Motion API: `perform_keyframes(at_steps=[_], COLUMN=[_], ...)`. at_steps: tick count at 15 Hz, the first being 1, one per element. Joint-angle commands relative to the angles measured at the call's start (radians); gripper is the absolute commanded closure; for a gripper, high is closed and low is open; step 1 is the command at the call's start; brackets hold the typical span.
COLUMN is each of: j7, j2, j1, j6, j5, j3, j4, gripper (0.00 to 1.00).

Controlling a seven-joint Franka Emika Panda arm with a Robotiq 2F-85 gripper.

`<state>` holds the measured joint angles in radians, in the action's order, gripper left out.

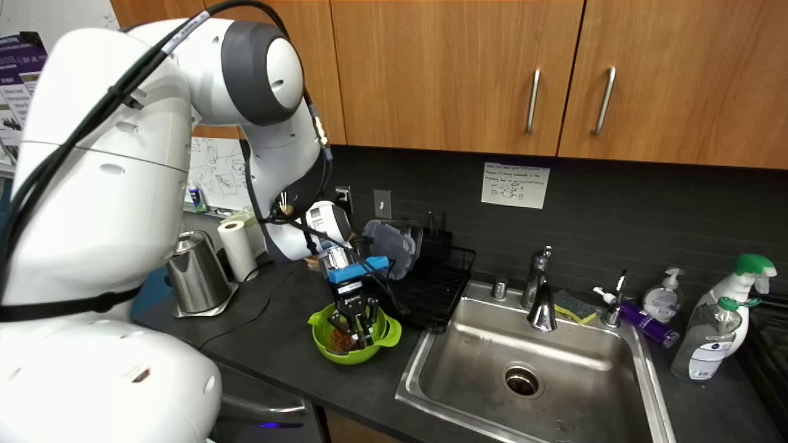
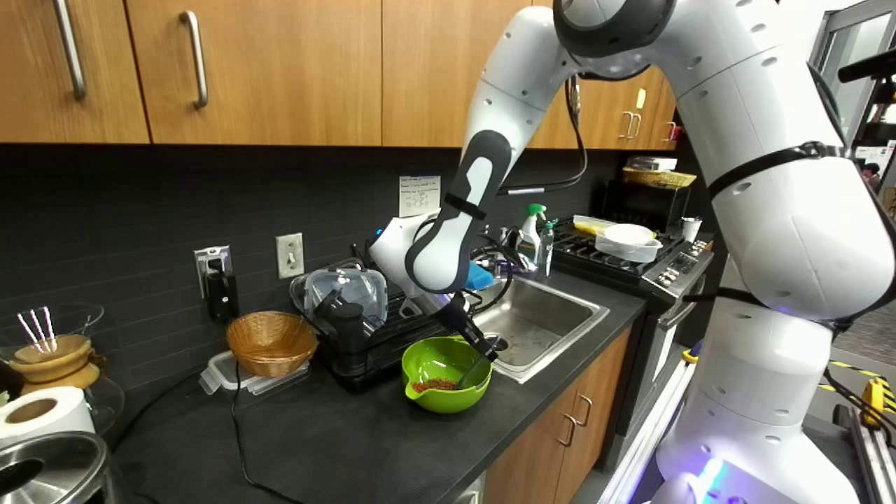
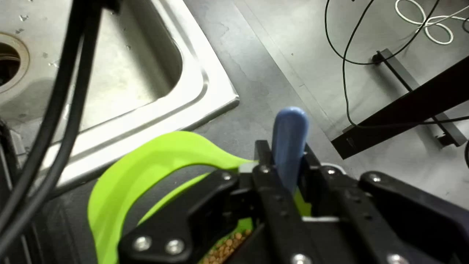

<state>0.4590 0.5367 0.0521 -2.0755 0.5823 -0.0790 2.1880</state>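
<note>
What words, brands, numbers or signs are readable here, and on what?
No text reads clearly.
White handwritten paper sheet: too small.
Purple-and-white paper poster: blurred.
White-labelled clear plastic bottle: blurred.
Purple plastic bottle: blurred.
White rectangular board: illegible scribbles.

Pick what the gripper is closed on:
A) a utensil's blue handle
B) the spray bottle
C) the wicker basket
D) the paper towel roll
A: the wrist view shows the blue handle upright in the grip of the gripper, and in an exterior view the utensil slants down into the green bowl.
</note>
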Motion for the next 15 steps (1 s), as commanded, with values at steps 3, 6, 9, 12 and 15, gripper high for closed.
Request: perform_keyframes(at_steps=[3,6,9,12,15], j7=[-0.015,-0.014,-0.011,-0.012,-0.012], j2=[-0.026,-0.022,-0.015,-0.019,-0.034], j1=[0.003,0.012,0.019,0.026,0.028], j6=[-0.002,0.005,0.013,0.011,0.001], j5=[0.01,0.014,0.013,0.014,0.011], j3=[0.006,0.002,-0.001,-0.005,-0.008], j4=[0.025,0.013,0.002,-0.007,-0.012], gripper=[0.95,0.95,0.95,0.95,0.95])
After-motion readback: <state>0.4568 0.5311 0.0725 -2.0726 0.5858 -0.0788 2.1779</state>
